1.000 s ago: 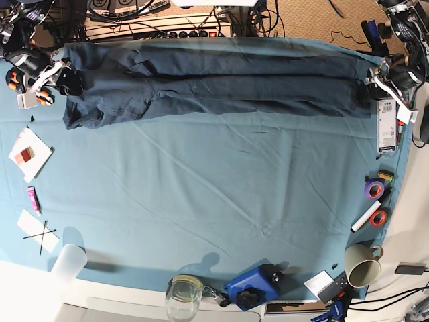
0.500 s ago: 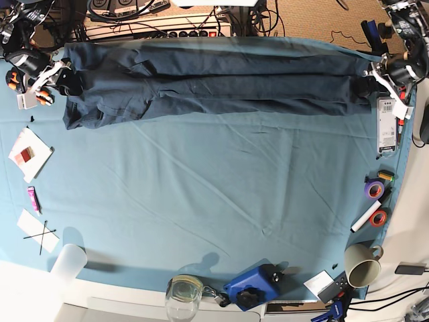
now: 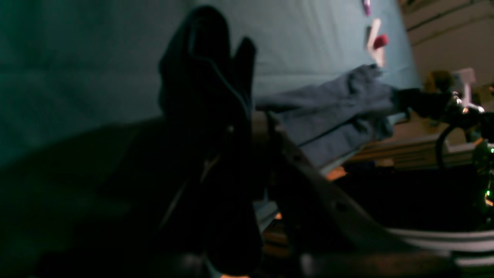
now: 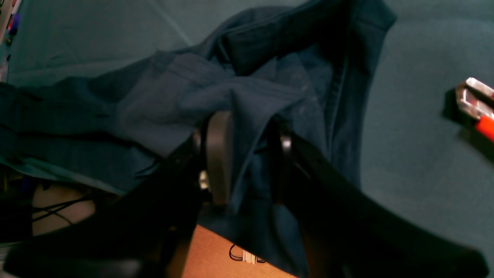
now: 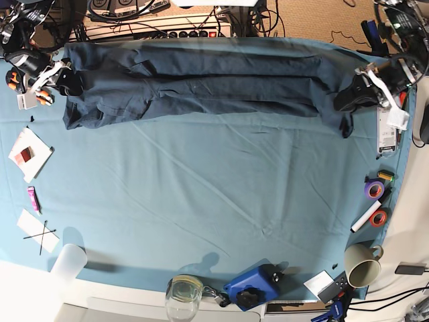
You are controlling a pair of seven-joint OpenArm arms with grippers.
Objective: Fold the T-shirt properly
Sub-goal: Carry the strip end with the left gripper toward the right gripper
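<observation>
So the T-shirt (image 5: 201, 84) is a long narrow band across the 12 o'clock edge of the tablecloth (image 5: 214, 194), running from about 10 o'clock to 2 o'clock.

Going left to right in the base view: the right gripper (image 5: 62, 77) sits at roughly 10 o'clock and it's pinching a bunched fold of the shirt. The right wrist view shows cloth wedged between its fingers (image 4: 218, 154), so that end is held. Way over at 2 o'clock, the left gripper (image 5: 358, 90) has its fingers clamped on the other end, and a dark tail of fabric hangs off it. The left wrist view is super dark, but you can make out a wad of shirt (image 3: 208, 96) sticking up out of the jaws.

My take on doing this step well: both ends are held, so keep the right gripper still, and bring the left gripper's end left along the band to fold it over so it lands flat, not twisted. The left grip looks like it's only on a corner, so a slip is my worry.

Containers, all along the 6 o'clock edge: a plastic cup (image 5: 67, 263) at 7, which looks empty; a glass jar (image 5: 184, 295), can't tell the contents; a mug (image 5: 362, 264) at 5, lying tilted, looks empty inside.
</observation>
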